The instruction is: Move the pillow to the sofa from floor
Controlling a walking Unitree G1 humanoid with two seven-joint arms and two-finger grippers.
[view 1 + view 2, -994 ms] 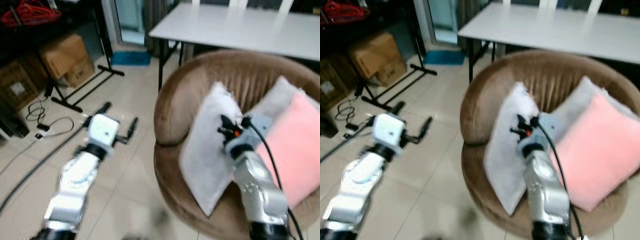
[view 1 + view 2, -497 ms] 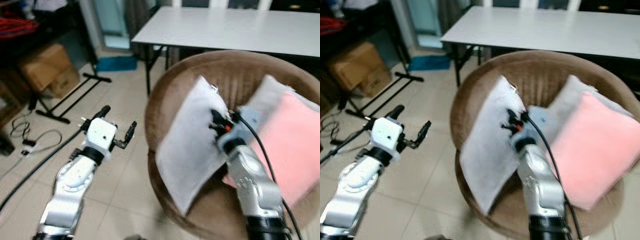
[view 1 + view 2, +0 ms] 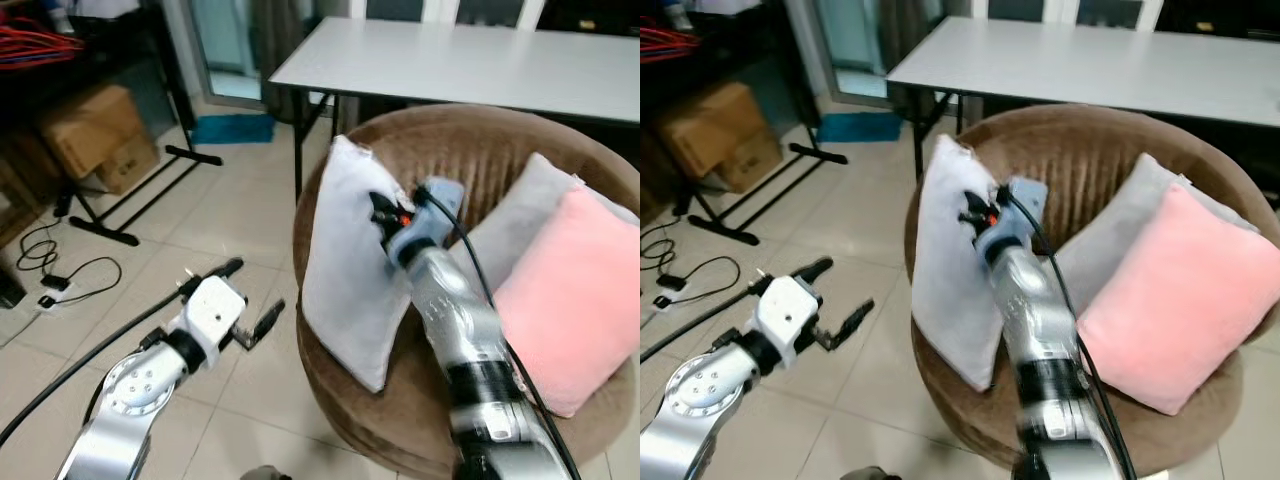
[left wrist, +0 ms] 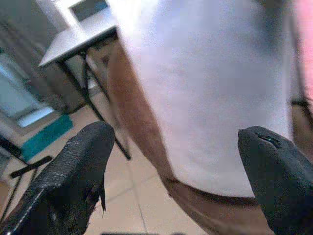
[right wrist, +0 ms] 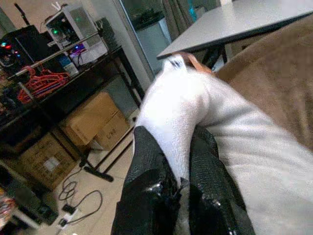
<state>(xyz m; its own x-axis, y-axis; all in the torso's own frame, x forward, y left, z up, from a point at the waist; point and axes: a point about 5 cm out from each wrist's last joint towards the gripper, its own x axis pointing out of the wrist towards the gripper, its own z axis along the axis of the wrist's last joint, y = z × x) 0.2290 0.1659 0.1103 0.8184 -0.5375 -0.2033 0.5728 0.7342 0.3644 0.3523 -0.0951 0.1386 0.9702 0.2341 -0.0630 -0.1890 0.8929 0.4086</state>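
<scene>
Even, soft indoor light fills the head views, which are fairly sharp, with mild blur on the left arm [image 3: 150,385] at the near edge. The dark shelving [image 3: 60,50] far left sits in shade. The left wrist view is soft and smeared, the white pillow [image 4: 215,83] overexposed; it glares in the right wrist view too.

Soft matt cloth pillow [image 3: 350,270], ribbed velvety sofa [image 3: 480,150], glossy tiled floor [image 3: 230,200].
</scene>
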